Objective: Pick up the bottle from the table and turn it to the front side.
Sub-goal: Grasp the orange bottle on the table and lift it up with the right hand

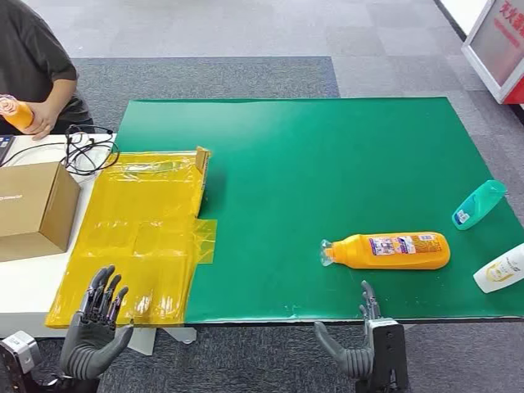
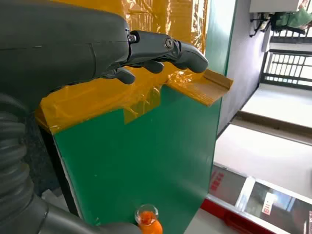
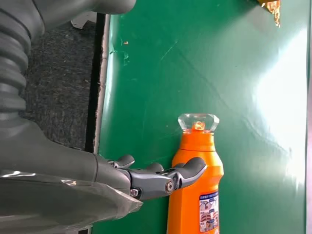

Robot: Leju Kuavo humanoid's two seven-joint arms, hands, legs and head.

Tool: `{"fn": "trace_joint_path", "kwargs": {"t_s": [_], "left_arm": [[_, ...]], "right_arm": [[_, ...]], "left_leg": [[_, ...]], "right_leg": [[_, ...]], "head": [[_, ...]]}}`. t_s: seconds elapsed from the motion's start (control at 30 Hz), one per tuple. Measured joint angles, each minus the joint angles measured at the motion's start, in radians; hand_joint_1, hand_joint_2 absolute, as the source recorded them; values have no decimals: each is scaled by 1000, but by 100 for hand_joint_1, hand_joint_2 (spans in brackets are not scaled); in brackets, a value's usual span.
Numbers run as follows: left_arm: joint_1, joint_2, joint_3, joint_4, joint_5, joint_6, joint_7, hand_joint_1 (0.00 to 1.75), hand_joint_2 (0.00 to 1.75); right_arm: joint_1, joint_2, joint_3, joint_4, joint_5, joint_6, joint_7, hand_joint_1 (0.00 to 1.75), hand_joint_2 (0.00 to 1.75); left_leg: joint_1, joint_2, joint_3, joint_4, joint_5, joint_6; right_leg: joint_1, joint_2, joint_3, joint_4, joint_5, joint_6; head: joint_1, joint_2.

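Note:
An orange bottle (image 1: 390,250) with a clear cap and a printed label lies on its side on the green table mat (image 1: 296,180), cap pointing left. In the right wrist view the orange bottle (image 3: 197,185) lies just beyond my fingers (image 3: 184,173). My right hand (image 1: 361,348) hangs open off the table's near edge, below the bottle and apart from it. My left hand (image 1: 94,327) is open near the front left corner, over the yellow plastic sheet (image 1: 142,237). In the left wrist view the bottle's cap (image 2: 147,217) shows far off past my left hand (image 2: 110,46).
A teal bottle (image 1: 479,203) and a white bottle (image 1: 500,270) lie at the mat's right edge. A cardboard box (image 1: 33,209) and black cables (image 1: 89,149) sit on the white table at left. A person (image 1: 33,57) at far left holds another orange bottle (image 1: 15,112).

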Motion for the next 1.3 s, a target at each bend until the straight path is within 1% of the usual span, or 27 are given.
{"fn": "trace_joint_path", "kwargs": {"t_s": [0.2,0.47,0.6,0.77,0.8,0.87,0.93,1.0,1.13,1.3], "left_arm": [[1,0,-7,0,-6,20,22,0,175],[1,2,-25,0,4,34,34,0,175],[1,7,-46,-2,6,52,42,0,175],[2,11,-55,-4,4,57,42,0,175],[2,16,-59,-4,0,65,36,0,175],[2,40,-75,-5,2,84,18,0,175],[-2,74,-94,-5,22,96,7,0,175],[-7,103,-111,-5,39,102,7,0,175],[-13,143,-146,-5,50,115,3,0,175],[-16,181,-189,0,62,132,-17,0,175]], "right_arm": [[4,0,-1,0,10,2,17,0,175],[10,0,-7,-2,25,-2,18,0,175],[17,0,-18,-30,95,-20,39,0,175],[18,0,-25,-42,117,-28,48,0,175],[18,0,-28,-44,154,-36,62,0,175],[16,2,-48,-58,291,-42,122,0,175],[2,3,-88,-86,442,-9,201,0,175],[-21,1,-133,-107,553,35,260,0,175],[-57,-13,-199,-119,676,73,323,0,175],[-92,-62,-240,-110,819,95,392,0,175]], "left_leg": [[0,0,0,0,0,0],[0,0,0,0,0,0],[0,0,0,0,0,0],[0,0,0,0,0,0],[0,0,0,0,0,0],[0,0,0,0,0,0],[0,0,0,0,0,0],[0,0,1,0,0,0],[0,0,1,0,1,1],[0,0,1,0,0,1]], "right_leg": [[0,0,0,0,0,0],[0,0,0,0,0,0],[0,0,0,0,0,0],[0,0,0,0,0,0],[0,0,0,0,0,0],[0,0,0,0,0,0],[0,0,0,0,0,0],[0,0,0,0,0,0],[0,0,1,0,0,0],[0,0,0,0,0,0]], "head": [[0,0],[0,0],[0,0],[0,0],[0,0],[0,0],[0,0],[0,0],[0,0],[0,0]]}}
